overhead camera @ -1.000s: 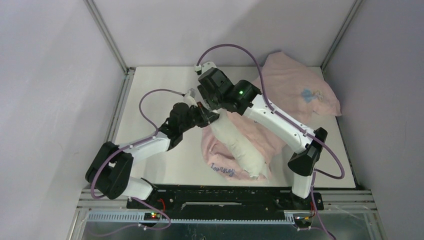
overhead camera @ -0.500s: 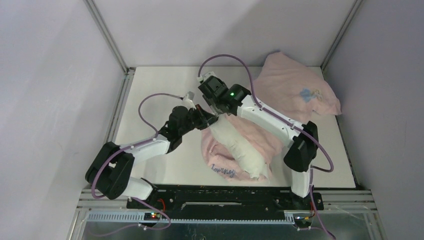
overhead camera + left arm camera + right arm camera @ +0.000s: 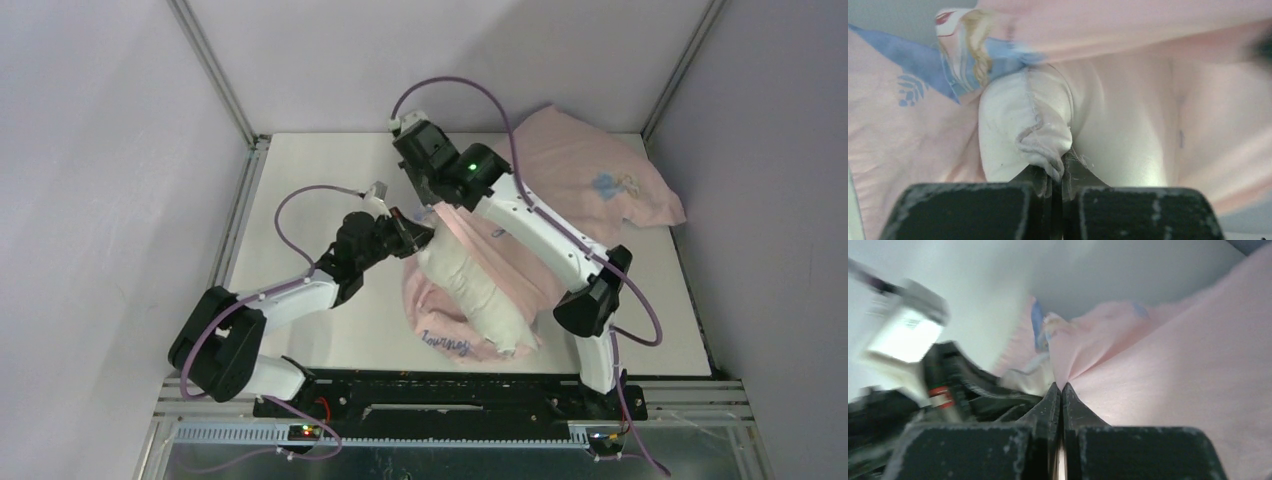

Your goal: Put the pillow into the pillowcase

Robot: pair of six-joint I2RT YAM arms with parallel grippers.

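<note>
The left gripper (image 3: 1058, 167) has its jaws clamped on a seamed corner of the large plump white rectangular pillow (image 3: 470, 285). The pillow lies slantwise on the white counter (image 3: 320, 180), bedded in the thin pale pink fabric pillowcase (image 3: 530, 290) with blue cursive lettering. The right gripper (image 3: 1061, 387) has its jaws pressed together on a raised fold of the pillowcase, just beside that corner.

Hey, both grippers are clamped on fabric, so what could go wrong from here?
The left gripper pinches only the seam corner of the pillow; it may slip out under a pull.
The right gripper holds a thin fold of the pillowcase right beside the left one; the two could collide.
</note>
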